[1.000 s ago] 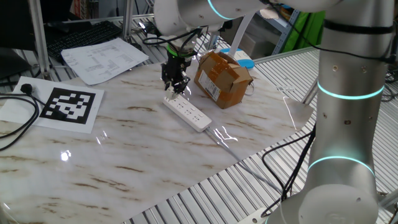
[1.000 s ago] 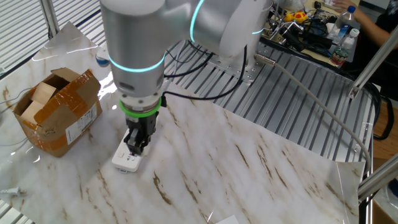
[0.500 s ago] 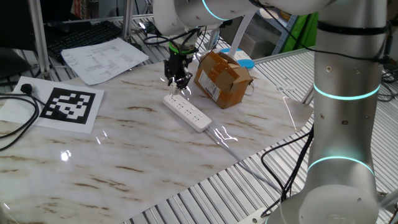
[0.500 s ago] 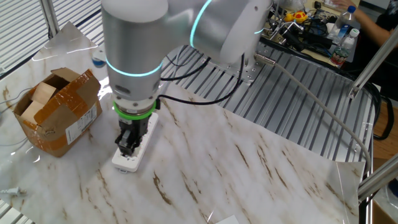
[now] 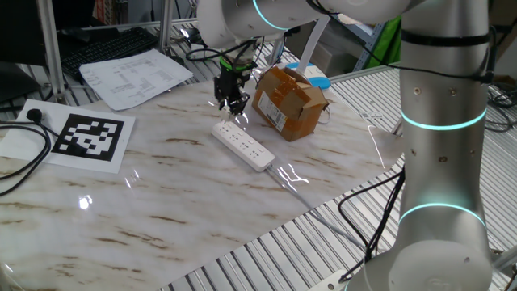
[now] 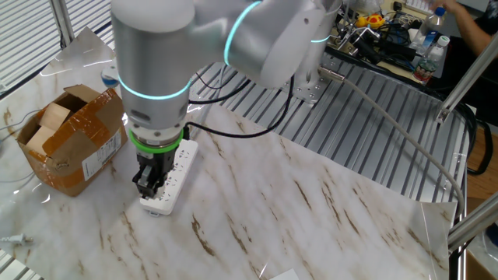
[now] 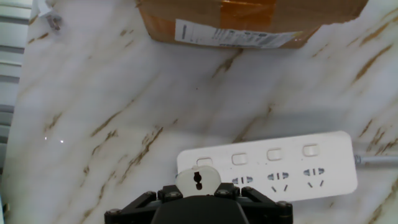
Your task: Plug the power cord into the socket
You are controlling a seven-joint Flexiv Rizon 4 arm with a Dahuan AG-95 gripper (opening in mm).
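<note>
Plug (image 7: 198,181) in gripper (image 7: 198,194), over strip's (image 7: 323,168) left end; box (image 7: 249,22) along top edge.

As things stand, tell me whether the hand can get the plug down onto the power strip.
Probably yes. The hand holds the white plug just above the end of the power strip, and nothing lies between them. The cardboard box stands apart from the strip, leaving the way free.

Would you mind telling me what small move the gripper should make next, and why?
Probably a small shift along the power strip before descending: in the hand view the white plug held in the gripper sits over the strip's end, covering the nearest outlet, but it may not yet be aligned.
</note>
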